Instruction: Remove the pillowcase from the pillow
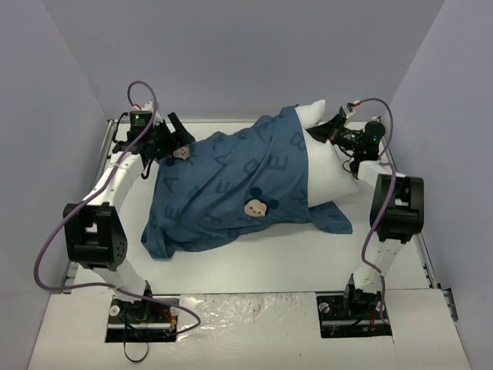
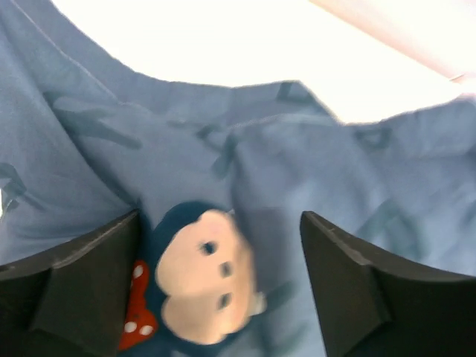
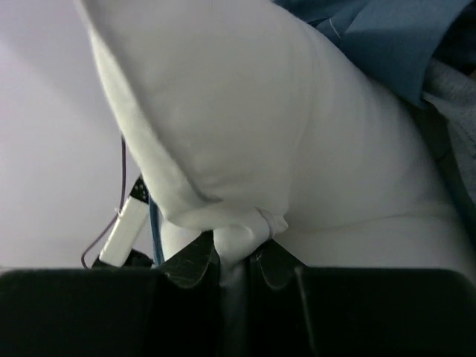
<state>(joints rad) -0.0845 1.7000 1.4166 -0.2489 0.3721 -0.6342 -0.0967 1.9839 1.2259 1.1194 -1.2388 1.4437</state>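
Mostly hidden: pillow (image 1: 330,166), only white right end exposed, rest under pillowcase (image 1: 231,185) on table (image 1: 308,254). Pillowcase: blue, darker letters, two mouse faces (image 1: 259,206) visible. Left wrist view blurred. Left gripper (image 2: 223,256): jaws wide over pillowcase fold. Right gripper (image 3: 235,260): jaws pinching pillow's end edge. One pillow, one pillowcase.

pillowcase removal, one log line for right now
left gripper: open over pillowcase | right gripper: shut on pillow's end edge | pillow: partly out of pillowcase
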